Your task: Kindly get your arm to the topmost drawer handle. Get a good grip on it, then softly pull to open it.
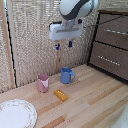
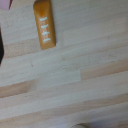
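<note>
No legible writing anywhere; only blurred white marks on one flat orange bar (image 2: 44, 25). Counted: one pink cup (image 1: 43, 82), one blue mug (image 1: 66, 75), one patterned white plate (image 1: 16, 113). Glossy white robot arm (image 1: 76, 9) aloft over the wooden table (image 1: 95, 100), blue-fingered gripper (image 1: 63, 45) parted, empty. Two drawer fronts visible; slim silver topmost drawer handle (image 1: 116, 31) at the exterior view's right, well apart.

From the exterior view I see only the lower end of the arm (image 1: 77, 12); the top edge cuts off the rest. The drawer unit (image 1: 111, 42) runs off the exterior view's right, so the topmost drawer handle (image 1: 114, 15) shows partly. White plate (image 1: 15, 115) cropped at the lower corner. Gripper (image 1: 63, 45) fingers small; I can see they are well apart. In the wrist view, the markings on the orange block (image 2: 44, 25) are blurred, and a pink scrap (image 2: 5, 4) is clipped at the corner.
</note>
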